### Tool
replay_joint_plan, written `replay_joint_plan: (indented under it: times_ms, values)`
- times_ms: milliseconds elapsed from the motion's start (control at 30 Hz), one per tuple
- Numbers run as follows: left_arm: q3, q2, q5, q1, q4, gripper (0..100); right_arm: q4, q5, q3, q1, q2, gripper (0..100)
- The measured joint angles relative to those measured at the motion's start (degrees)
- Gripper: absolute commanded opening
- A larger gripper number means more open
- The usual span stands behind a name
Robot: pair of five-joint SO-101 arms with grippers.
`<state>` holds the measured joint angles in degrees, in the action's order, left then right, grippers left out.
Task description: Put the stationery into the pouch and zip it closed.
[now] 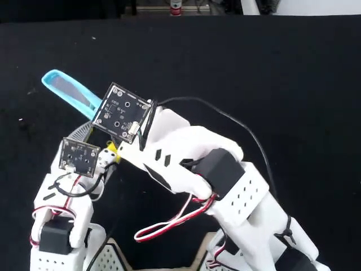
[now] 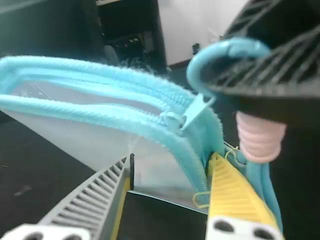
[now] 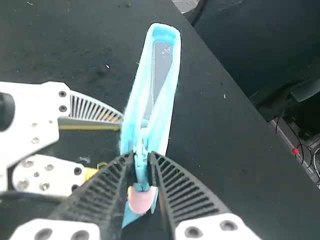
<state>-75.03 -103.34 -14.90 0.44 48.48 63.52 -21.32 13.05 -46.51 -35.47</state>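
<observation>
The pouch [image 1: 70, 90] is light blue with clear sides and is seen over the black table [image 1: 254, 73], zipper side up. Whether its lower edge touches the table cannot be told. Both arms meet at one end of the pouch, and the other end points away from them, free.

The left end effector [image 2: 170, 165] is part open at the pouch, with its grey ribbed finger [image 2: 95, 192] and yellow finger [image 2: 232, 192] apart and not yet gripping it, just below the zipper.

The right end effector [image 3: 142, 156] is above the same end. Its black ribbed fingers [image 3: 182, 187] are clenched on the zipper pull [image 2: 220, 52], a blue ring that loops up from the slider [image 2: 172, 120] and in between them. A pink ribbed piece [image 3: 140, 199] (what it is cannot be told) sits just behind the pull, between those black fingers.

The slider is close to the end where the arms meet. From it toward the pouch's far end the two rows of teeth lie apart, so the mouth is open along most of its length.
</observation>
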Motion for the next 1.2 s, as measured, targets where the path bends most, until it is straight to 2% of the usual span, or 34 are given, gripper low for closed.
replay_joint_plan:
  times_ms: [133,433,633,867,1067,1200]
  values:
    - [2.1,0.5,-0.8,-3.4,0.0,24,-0.4,0.2,0.0,0.0,0.0,1.1]
    - [3.1,0.4,-0.7,-5.8,0.2,24,-3.0,0.2,-0.3,0.0,2.9,1.1]
    - [5.1,0.0,3.6,-7.6,5.1,24,-3.0,0.1,-2.1,-0.2,3.3,1.1]
    - [11.6,-0.1,11.2,-7.6,14.4,25,-3.0,0.1,-2.2,-0.3,3.3,1.1]
    - [12.7,-0.1,12.3,-7.5,15.0,24,-3.0,0.0,-2.2,-0.3,3.3,1.1]
    - [12.8,-0.2,12.7,-3.4,15.8,25,-3.0,0.0,-2.2,-0.3,3.3,1.1]
